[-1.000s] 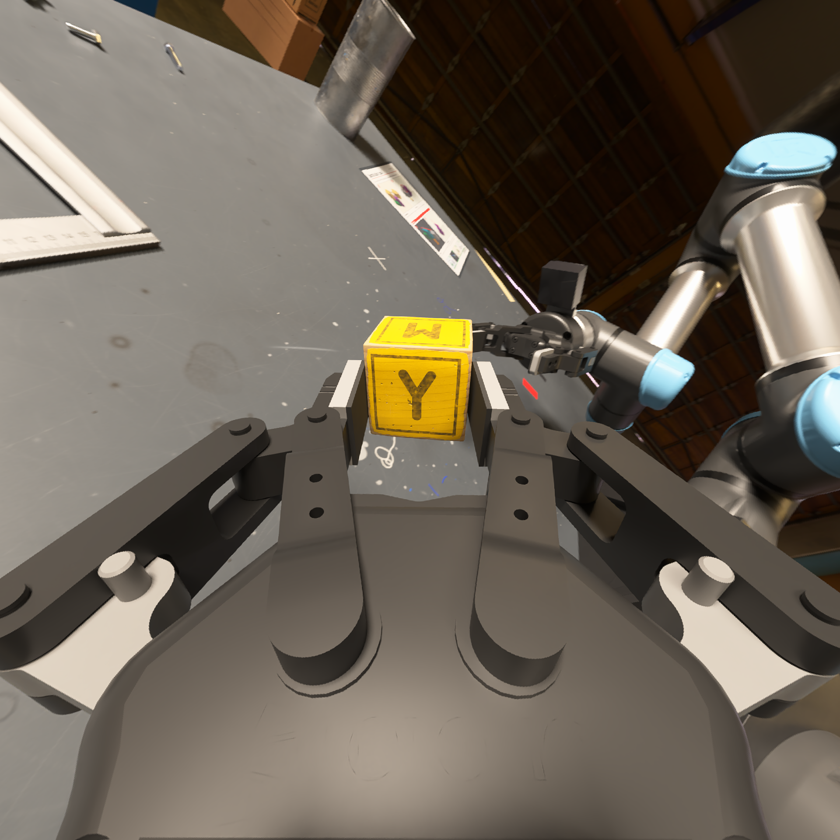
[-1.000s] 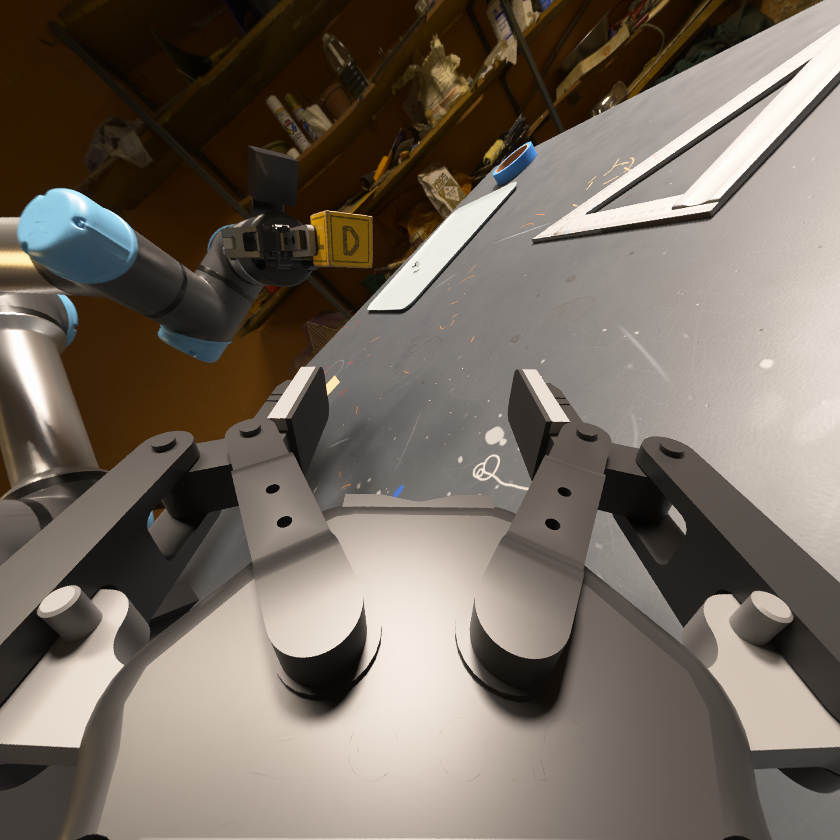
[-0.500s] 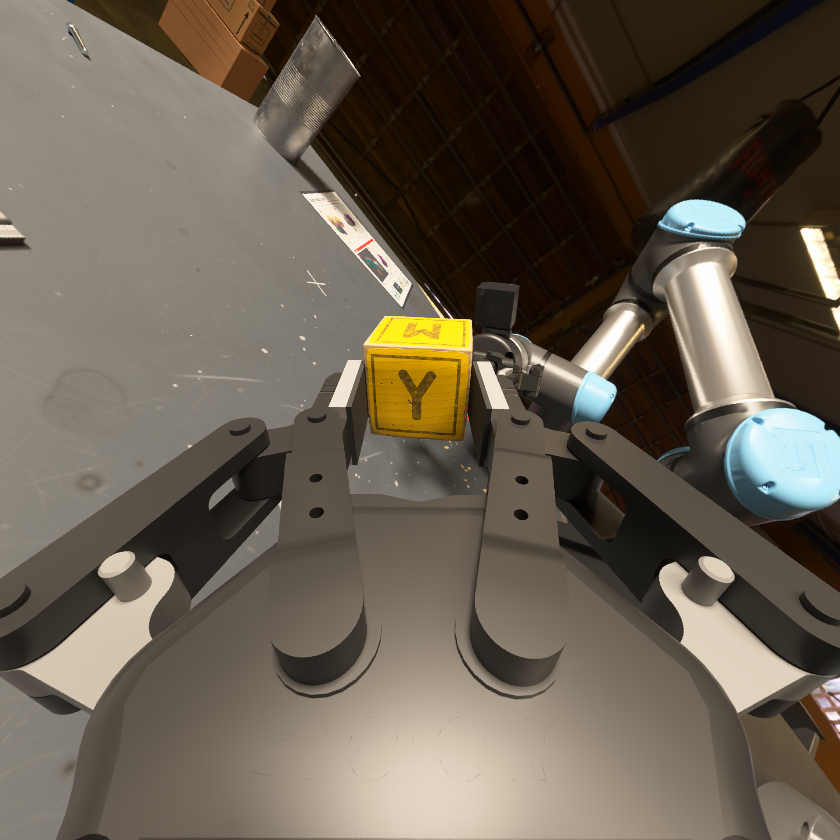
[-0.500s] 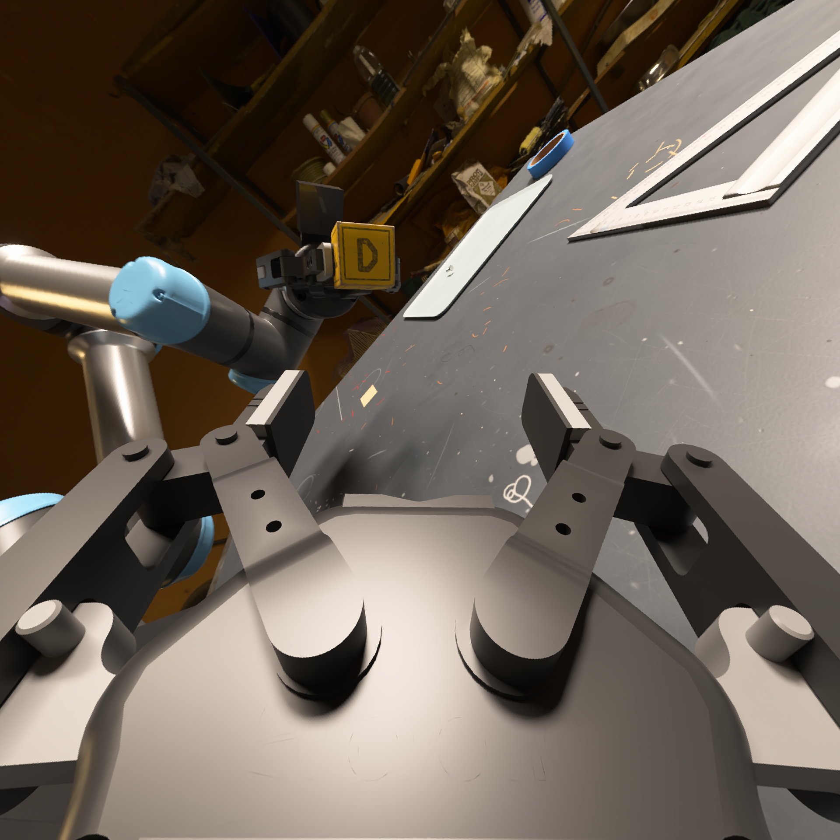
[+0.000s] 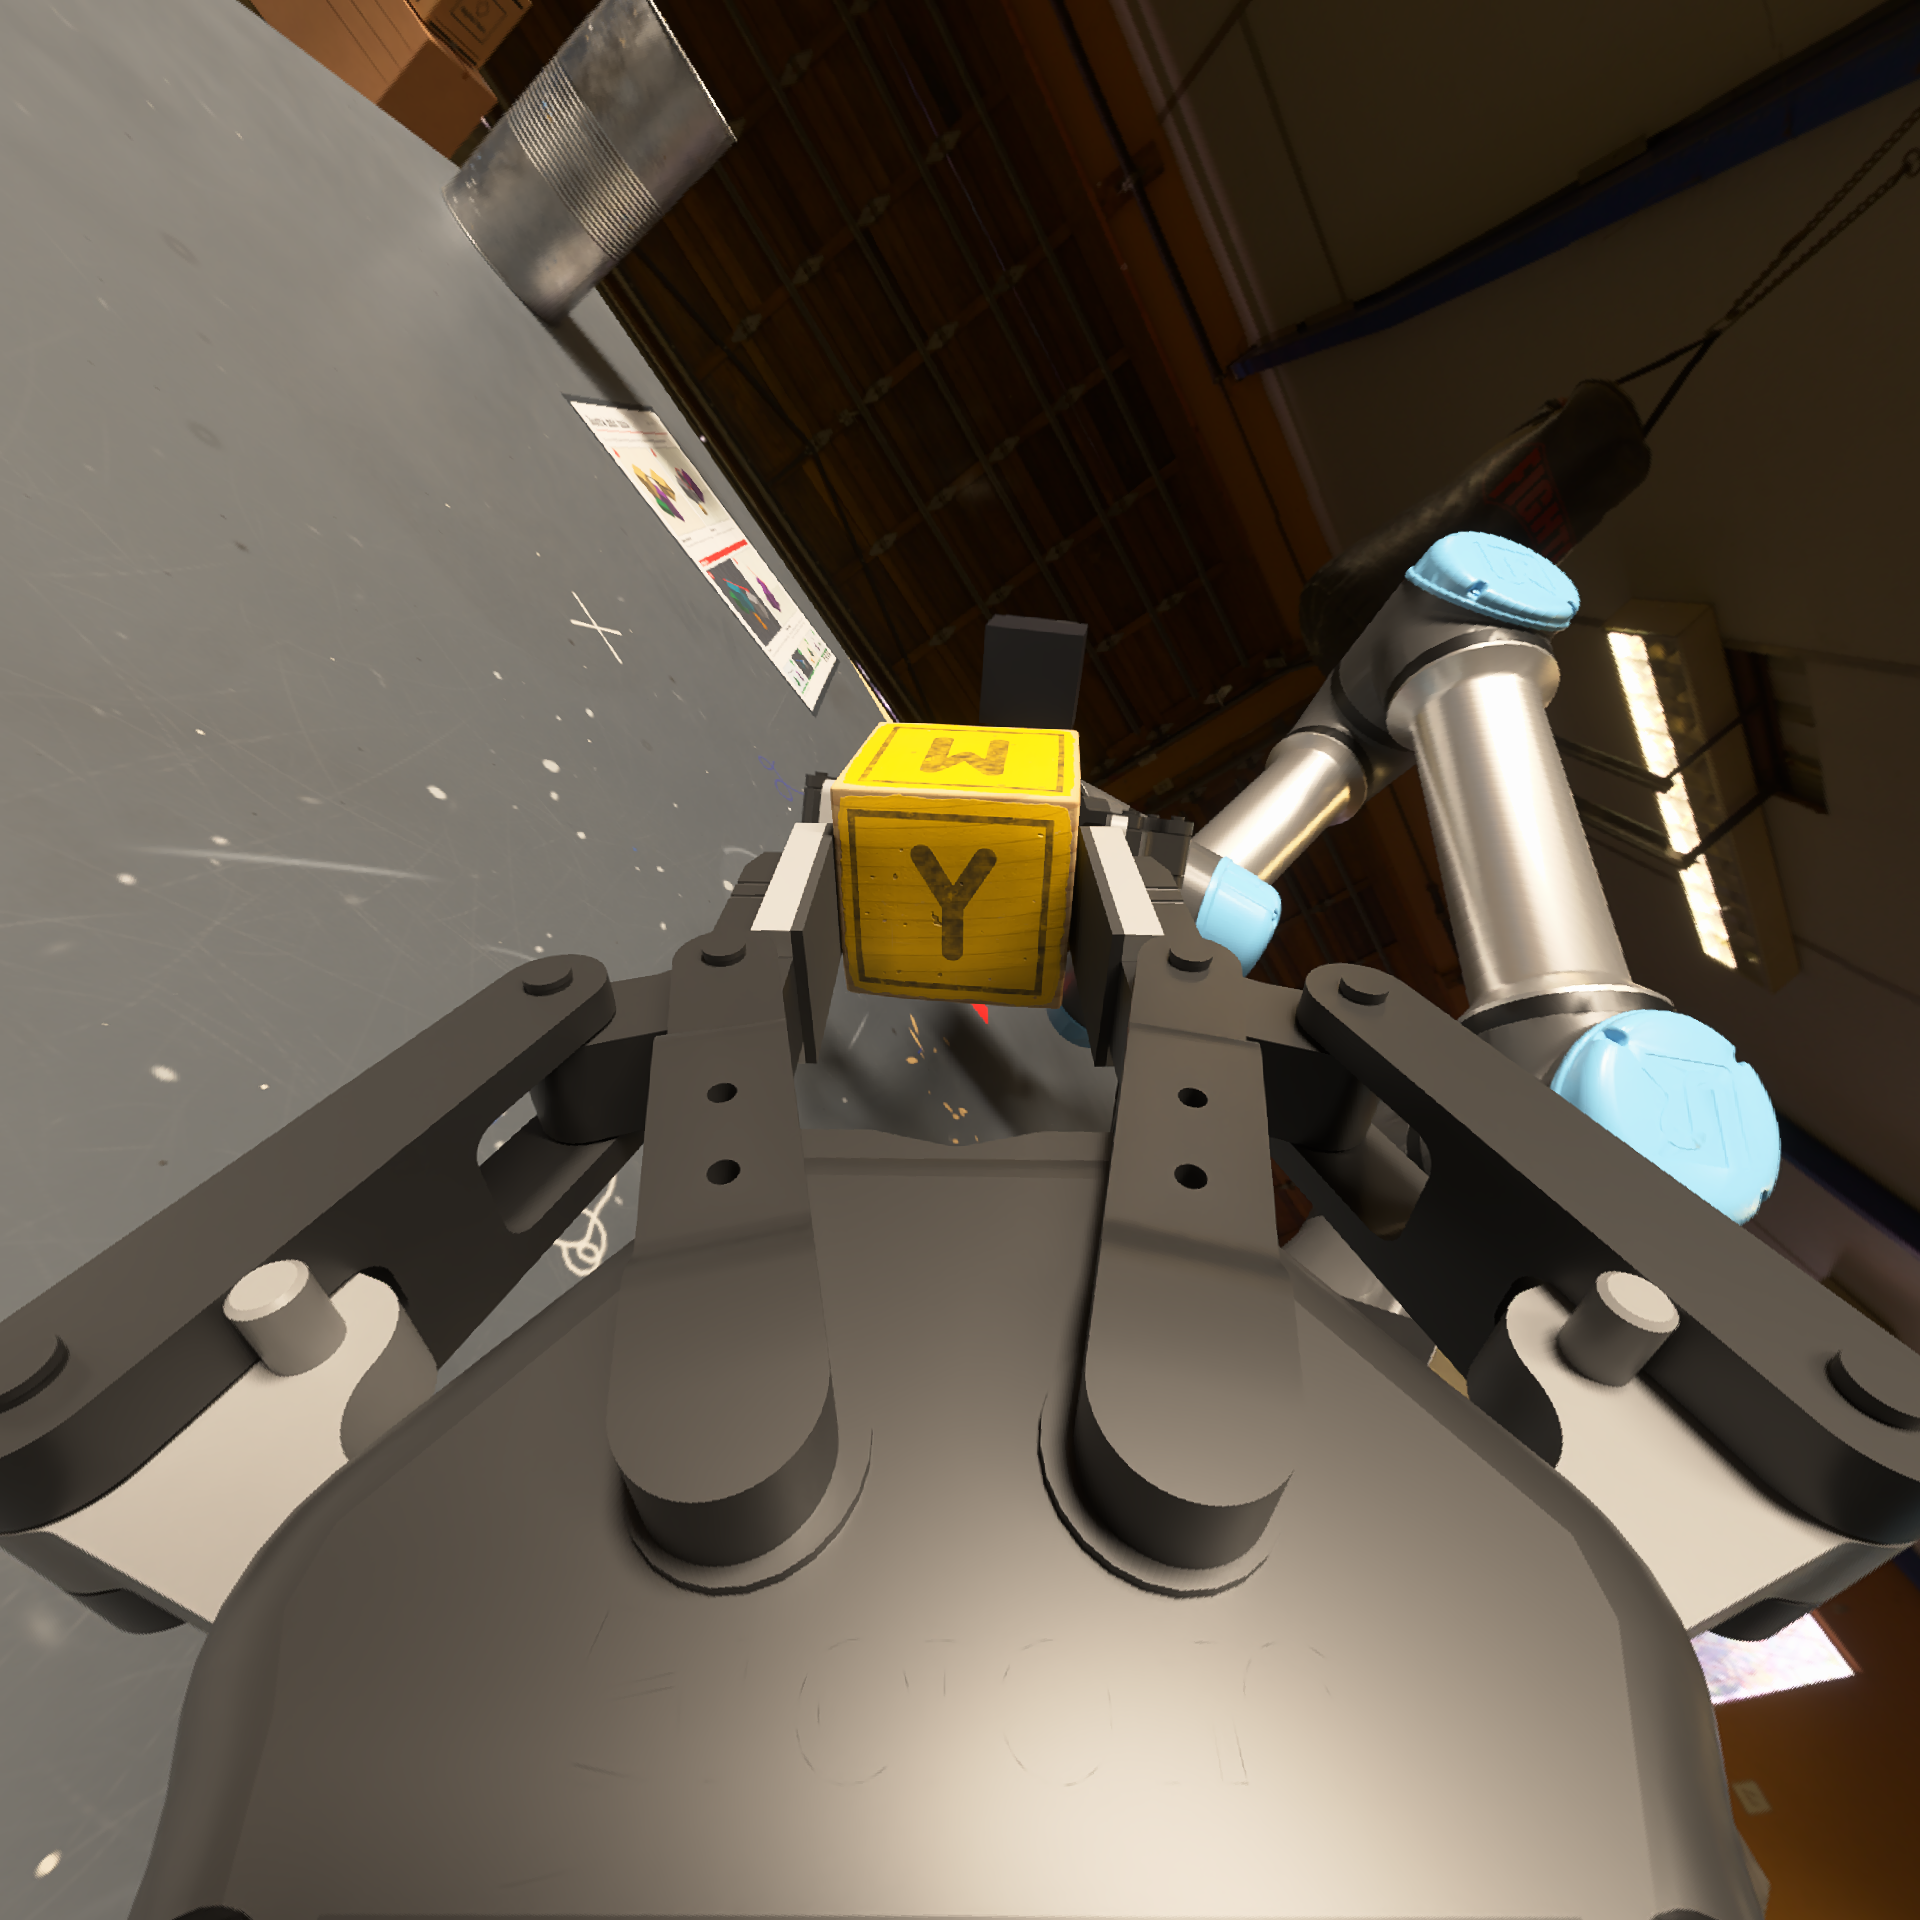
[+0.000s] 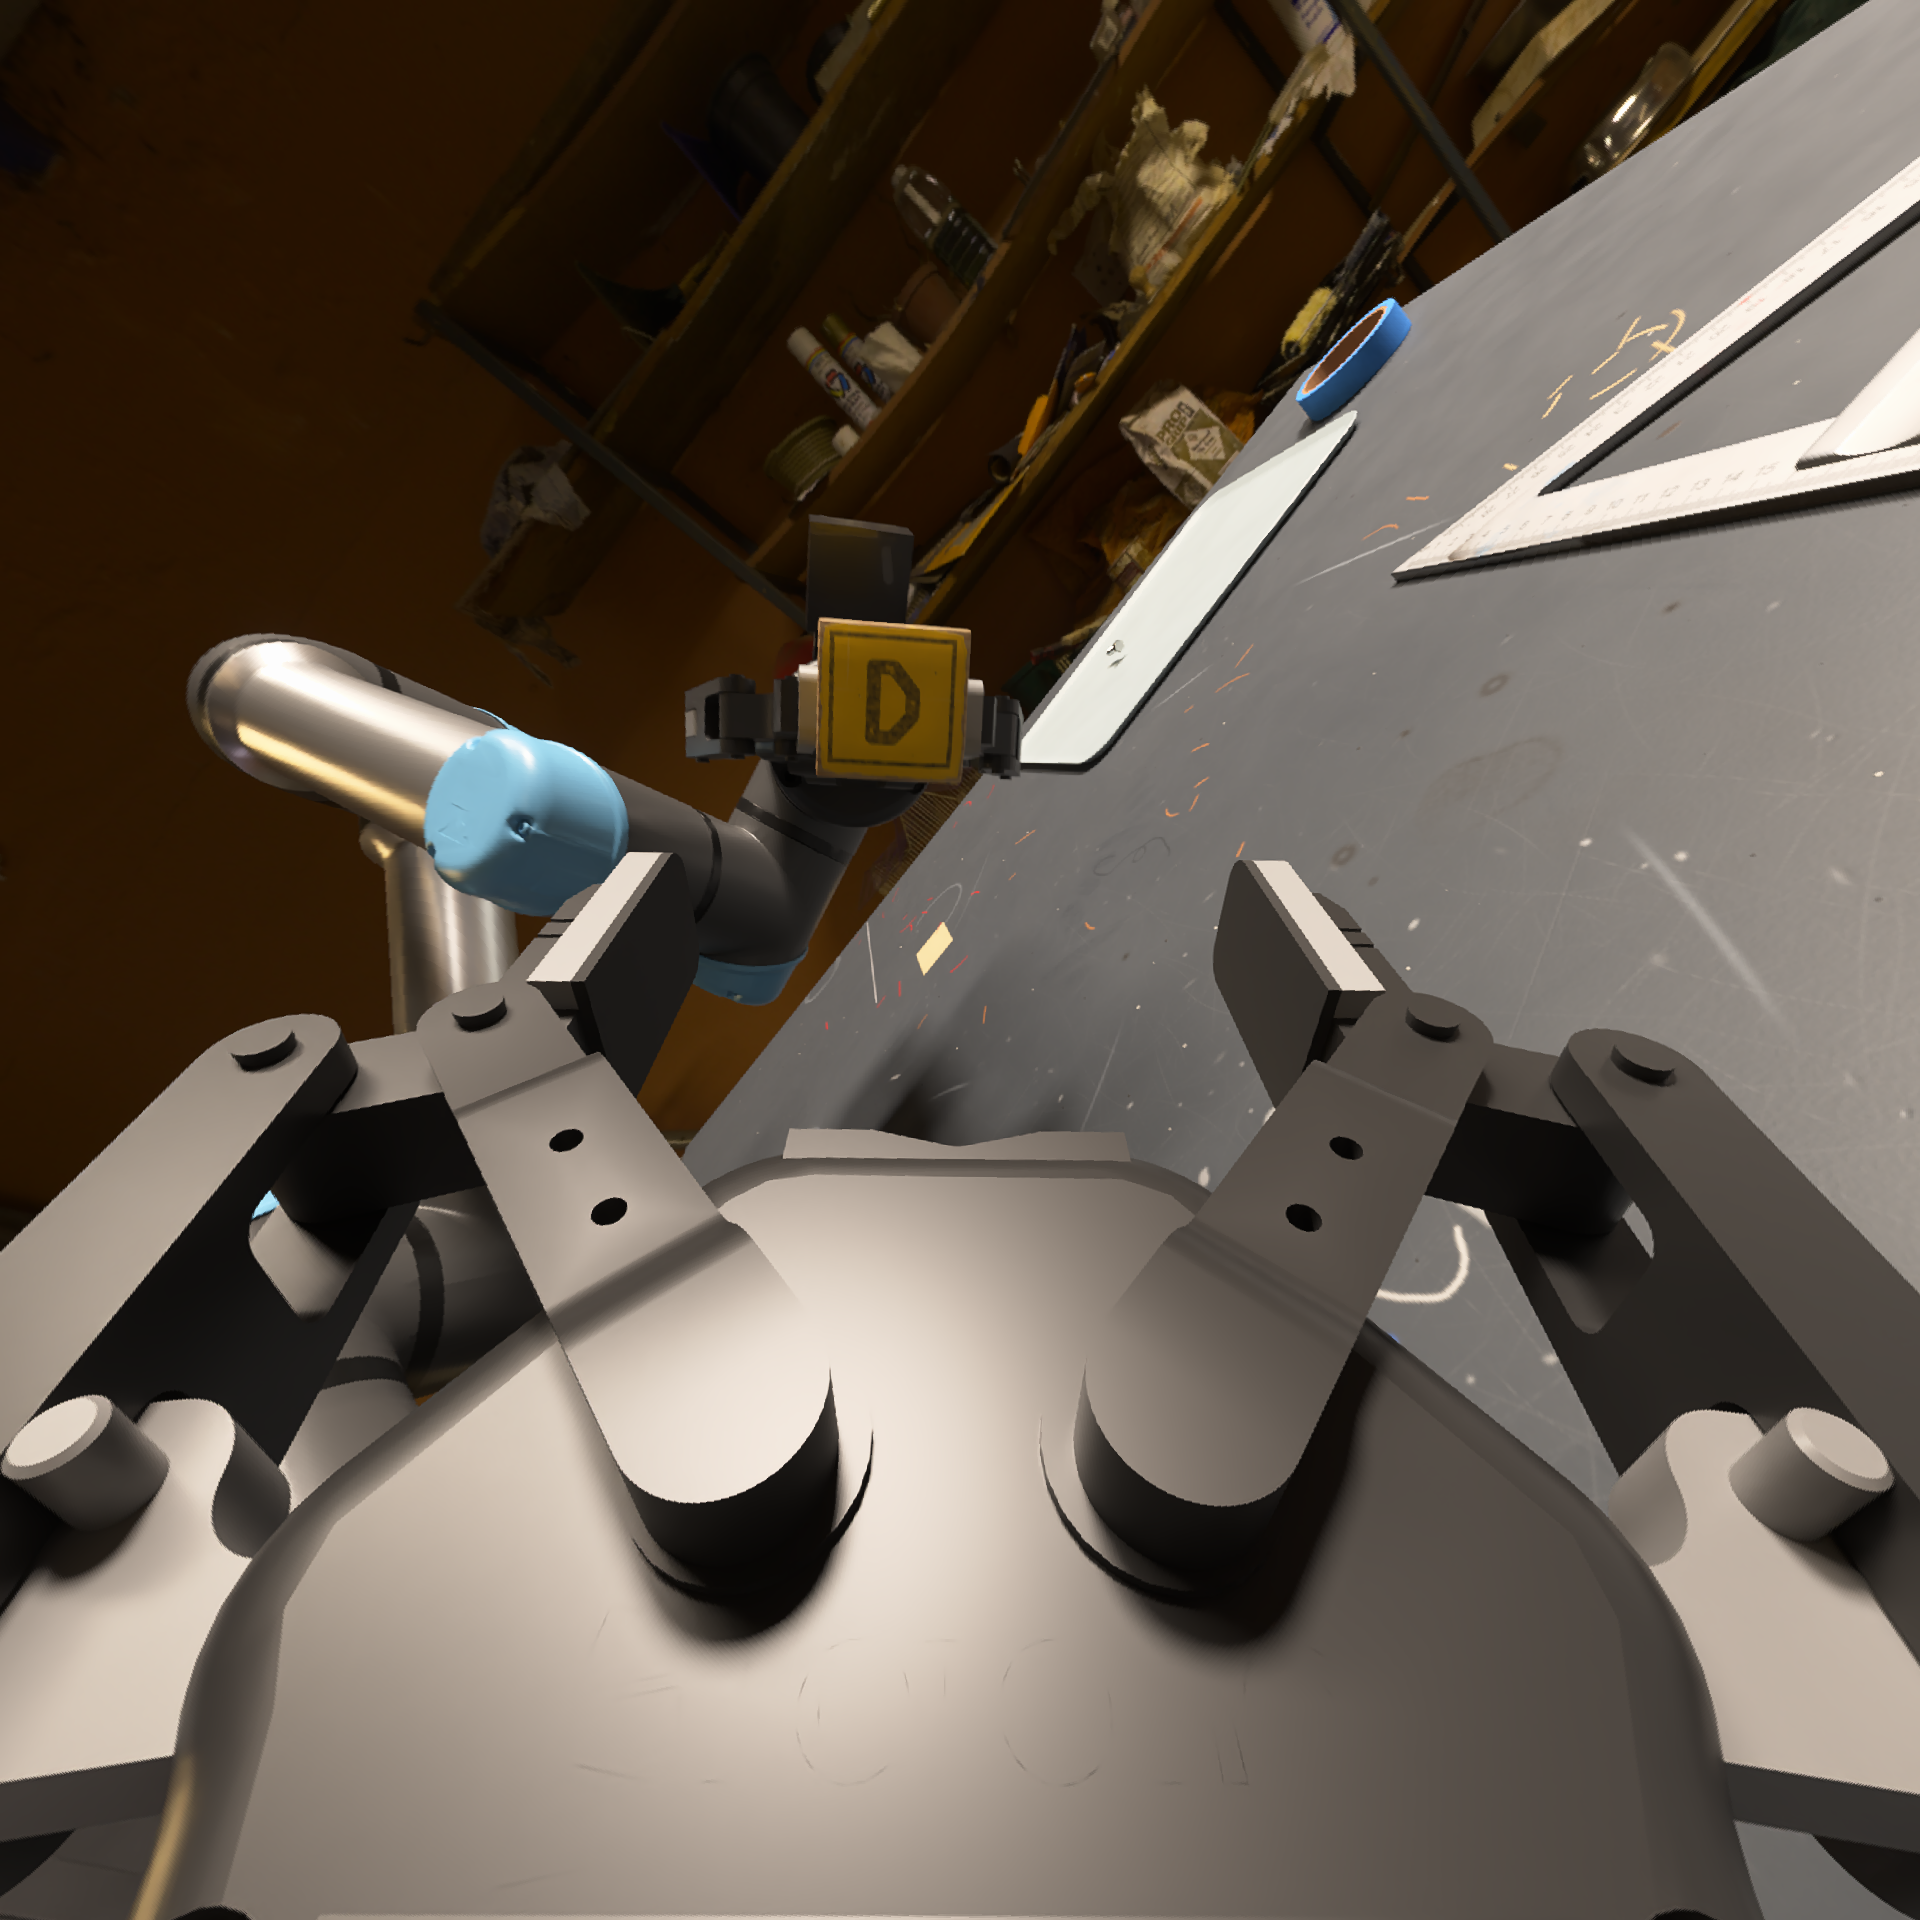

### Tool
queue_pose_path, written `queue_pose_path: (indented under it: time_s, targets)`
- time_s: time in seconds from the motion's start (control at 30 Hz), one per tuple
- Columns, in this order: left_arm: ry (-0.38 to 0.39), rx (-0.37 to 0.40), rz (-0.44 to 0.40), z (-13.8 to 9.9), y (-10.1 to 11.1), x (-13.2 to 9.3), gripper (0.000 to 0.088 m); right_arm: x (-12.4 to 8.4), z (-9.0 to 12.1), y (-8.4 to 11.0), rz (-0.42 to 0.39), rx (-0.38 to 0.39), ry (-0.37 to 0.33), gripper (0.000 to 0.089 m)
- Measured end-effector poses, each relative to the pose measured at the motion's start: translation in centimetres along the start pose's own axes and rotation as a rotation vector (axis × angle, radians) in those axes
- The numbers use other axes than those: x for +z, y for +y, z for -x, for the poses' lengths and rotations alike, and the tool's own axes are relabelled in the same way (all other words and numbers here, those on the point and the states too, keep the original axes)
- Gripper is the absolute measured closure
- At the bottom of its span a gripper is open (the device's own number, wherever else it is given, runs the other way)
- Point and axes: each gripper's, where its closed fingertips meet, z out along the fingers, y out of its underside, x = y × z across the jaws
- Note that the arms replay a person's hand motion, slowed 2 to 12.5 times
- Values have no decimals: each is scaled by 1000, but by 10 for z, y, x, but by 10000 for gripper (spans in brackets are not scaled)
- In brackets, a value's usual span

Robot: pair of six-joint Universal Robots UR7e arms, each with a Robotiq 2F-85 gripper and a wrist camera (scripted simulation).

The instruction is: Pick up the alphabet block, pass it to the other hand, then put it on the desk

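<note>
The yellow alphabet block [image 5: 951,899] is held between the pads of my left gripper [image 5: 954,883], which is shut on it, lifted above the grey desk [image 5: 260,675]. In the right wrist view the same block [image 6: 891,698] shows straight ahead, farther off, gripped from both sides by the left gripper. My right gripper [image 6: 956,935] is open and empty, its jaws wide apart and facing the block. In the left wrist view the right arm [image 5: 1496,810] comes in behind the block, and the block hides most of its gripper.
A metal square ruler [image 6: 1662,478], a white plate [image 6: 1195,582] and a blue tape roll [image 6: 1351,358] lie on the desk. A printed sheet [image 5: 707,540] and a metal cup [image 5: 587,156] stand near the desk's far edge. Shelves lie beyond the desk.
Both wrists have turned to face each other. The block has moved to the centre of the right wrist view and looks larger. The left gripper stays shut on it, the right stays open.
</note>
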Motion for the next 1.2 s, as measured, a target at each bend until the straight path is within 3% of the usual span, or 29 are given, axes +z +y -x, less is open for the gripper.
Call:
queue_pose_path:
  time_s: [0.8, 1.2]
  targets:
    - [-6, -73, 56, 15, 23, 36, 489, 26, 0, -16, 45, 60, -61, 39]
    - [-32, -82, 88, 21, 30, 43, 489, 34, -10, -10, 94, 50, -17, 39]
